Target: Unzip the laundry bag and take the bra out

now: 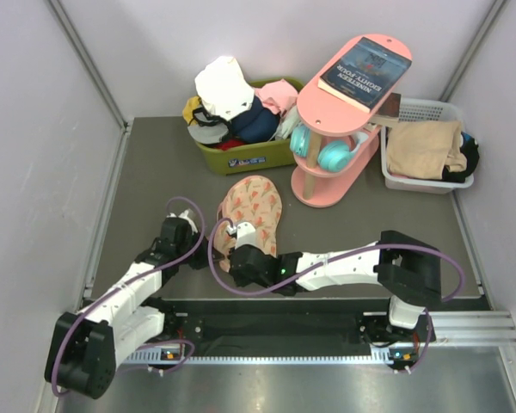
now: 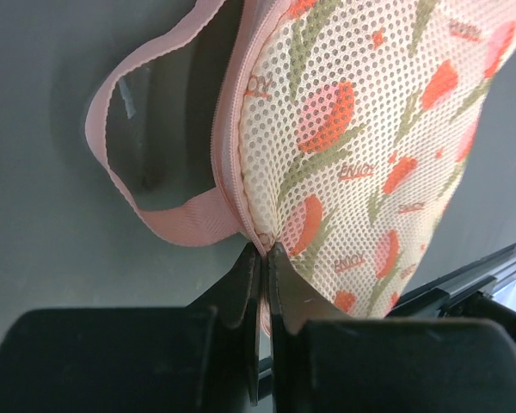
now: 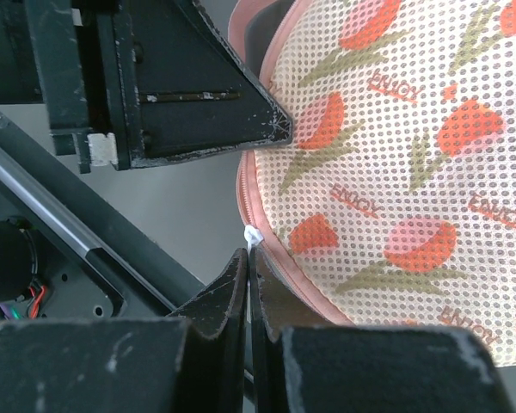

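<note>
Top external view has the bag (image 1: 251, 206) lying flat on the counter (image 1: 155, 172), near the middle. It sits in front of a green bin (image 1: 241, 159) heaped with clothes and just left of a pink shelf (image 1: 314, 107). A book (image 1: 365, 73) lies on the shelf's top and teal headphones (image 1: 322, 153) sit on its lower level. A white basket (image 1: 426, 182) holding tan cloth (image 1: 423, 144) stands at the far right. The left arm (image 1: 129, 284) and the right arm (image 1: 335, 262) both reach to the bag's near end.

Left wrist view shows the left end effector (image 2: 265, 251) pressed together on the bag's pink trim (image 2: 228, 163), right where the loop (image 2: 112, 151) joins it. The loop curves out over the counter to the left of the mesh, which carries orange-red flower prints. The zip along this edge looks closed.

Right wrist view shows the right end effector (image 3: 249, 258) with its fingers pressed together as well. Their tips meet a small white tab (image 3: 252, 234) on the trim, but I cannot tell whether the tab is actually caught. The left end effector's dark finger shows at upper left, its tip at the bag's edge.
</note>
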Controlling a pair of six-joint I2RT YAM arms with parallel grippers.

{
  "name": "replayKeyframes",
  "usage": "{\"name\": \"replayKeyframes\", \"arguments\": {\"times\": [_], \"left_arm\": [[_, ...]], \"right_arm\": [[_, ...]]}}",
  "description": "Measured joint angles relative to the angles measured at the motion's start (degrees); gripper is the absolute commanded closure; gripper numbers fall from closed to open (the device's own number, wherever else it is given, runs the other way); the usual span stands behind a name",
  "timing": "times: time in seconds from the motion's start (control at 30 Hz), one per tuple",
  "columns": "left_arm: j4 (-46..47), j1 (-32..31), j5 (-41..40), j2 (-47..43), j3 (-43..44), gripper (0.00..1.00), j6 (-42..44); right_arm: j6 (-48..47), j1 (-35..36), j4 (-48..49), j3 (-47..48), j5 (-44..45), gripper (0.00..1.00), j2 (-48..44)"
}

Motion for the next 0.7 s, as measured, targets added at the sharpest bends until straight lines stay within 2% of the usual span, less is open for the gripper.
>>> {"name": "replayKeyframes", "arguments": {"times": [0.5, 0.7], "left_arm": [[0.2, 0.5, -1.1, 5.2, 3.0, 1.00, 2.9], [0.2, 1.0, -1.3, 5.2, 3.1, 1.00, 3.9]], "right_arm": [[3.2, 0.0, 0.9, -8.0, 0.3, 1.00, -4.4], [4.6, 0.0, -2.5, -11.0, 2.9, 1.00, -8.0]]}}
